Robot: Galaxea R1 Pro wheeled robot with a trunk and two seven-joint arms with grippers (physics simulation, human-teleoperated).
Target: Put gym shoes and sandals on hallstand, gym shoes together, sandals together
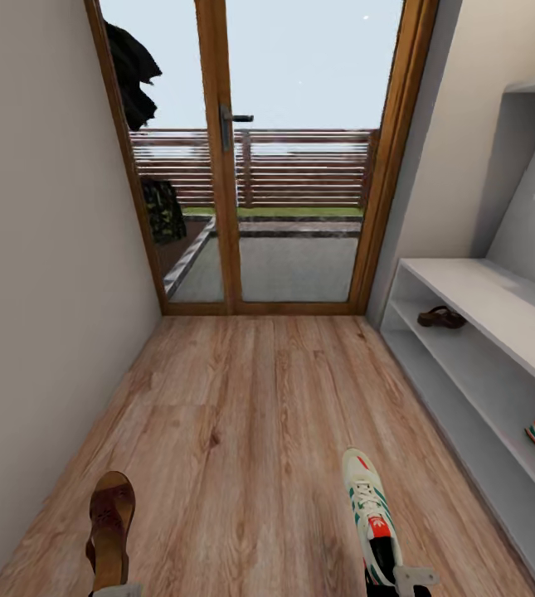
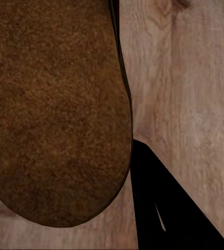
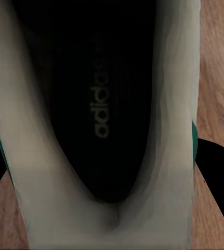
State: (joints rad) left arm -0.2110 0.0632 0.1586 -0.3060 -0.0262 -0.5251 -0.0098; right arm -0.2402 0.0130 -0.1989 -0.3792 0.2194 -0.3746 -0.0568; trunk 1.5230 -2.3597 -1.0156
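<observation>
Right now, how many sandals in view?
2. One sandal is at the left gripper near the head view's bottom edge, above the corridor floor. The other sandal sits on the hallstand, upper open tier, far end.

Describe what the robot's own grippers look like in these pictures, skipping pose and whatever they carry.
Little of them shows. In the head view, the right gripper appears as a flat, pale grey angular plate with a small dark hole, over black parts below. The left gripper shows just a pale grey sliver at the frame's edge. No cables or markings are visible.
</observation>
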